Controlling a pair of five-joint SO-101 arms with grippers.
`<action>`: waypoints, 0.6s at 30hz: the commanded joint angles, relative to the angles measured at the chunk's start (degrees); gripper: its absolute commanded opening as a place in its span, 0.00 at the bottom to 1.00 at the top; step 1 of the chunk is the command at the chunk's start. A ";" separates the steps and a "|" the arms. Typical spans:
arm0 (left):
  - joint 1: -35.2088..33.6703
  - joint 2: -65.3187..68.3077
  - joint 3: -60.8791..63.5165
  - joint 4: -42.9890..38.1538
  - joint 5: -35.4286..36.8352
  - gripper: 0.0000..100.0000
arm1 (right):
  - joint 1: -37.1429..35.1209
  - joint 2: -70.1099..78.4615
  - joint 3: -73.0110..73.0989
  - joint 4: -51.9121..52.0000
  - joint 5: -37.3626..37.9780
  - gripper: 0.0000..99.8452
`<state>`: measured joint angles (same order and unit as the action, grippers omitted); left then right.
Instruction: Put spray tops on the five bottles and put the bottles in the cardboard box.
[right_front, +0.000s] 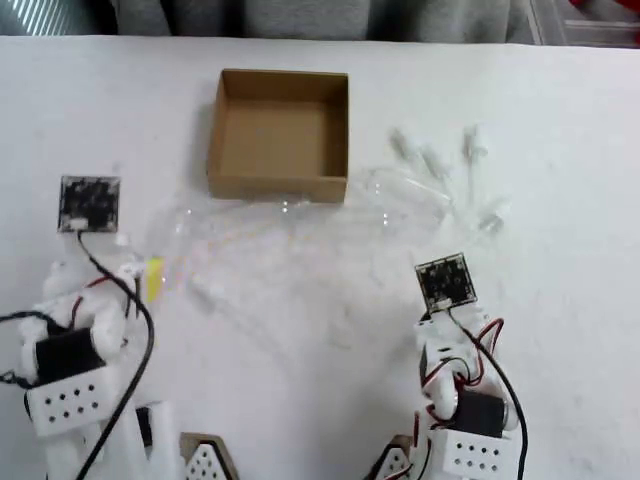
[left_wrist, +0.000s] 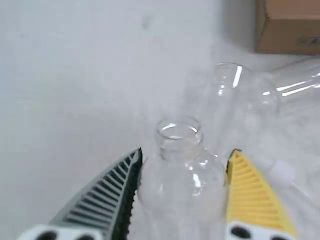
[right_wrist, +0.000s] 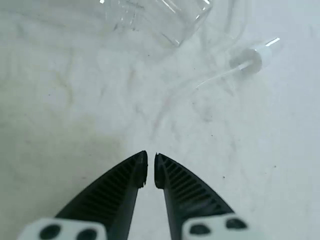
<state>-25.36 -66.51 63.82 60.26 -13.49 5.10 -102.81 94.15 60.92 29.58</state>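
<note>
My left gripper (left_wrist: 186, 155) is shut on a clear open-necked bottle (left_wrist: 182, 175), its grey finger (left_wrist: 107, 195) and yellow finger (left_wrist: 250, 195) pressing the bottle's shoulders. In the high view its yellow finger (right_front: 153, 278) shows at the lower left. More clear bottles (left_wrist: 280, 90) lie beyond it, spread across the table (right_front: 250, 225) in front of the cardboard box (right_front: 280, 135), which holds nothing. My right gripper (right_wrist: 150, 157) is shut with nothing in it, just above the table. A white spray top (right_wrist: 247, 59) with its thin tube lies ahead of it, beside a lying bottle (right_wrist: 160, 15).
Several white spray tops (right_front: 435, 160) lie scattered right of the box. The right arm (right_front: 465, 400) stands at the lower right, the left arm (right_front: 65, 360) at the lower left, with cables trailing. The white table (right_front: 300, 330) runs between the arms.
</note>
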 joint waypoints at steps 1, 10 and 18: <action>-7.16 -4.18 1.49 -3.34 6.07 0.25 | -4.53 0.13 -2.99 0.40 2.64 0.02; -12.00 -4.18 1.58 -5.54 12.13 0.25 | -9.98 0.22 -3.25 -2.77 2.46 0.02; -14.73 -0.04 -2.11 -5.36 12.13 0.25 | -10.33 4.88 -5.63 -2.07 2.46 0.02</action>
<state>-37.49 -69.41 65.76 56.22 -2.07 -4.66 -101.76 93.10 58.90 31.52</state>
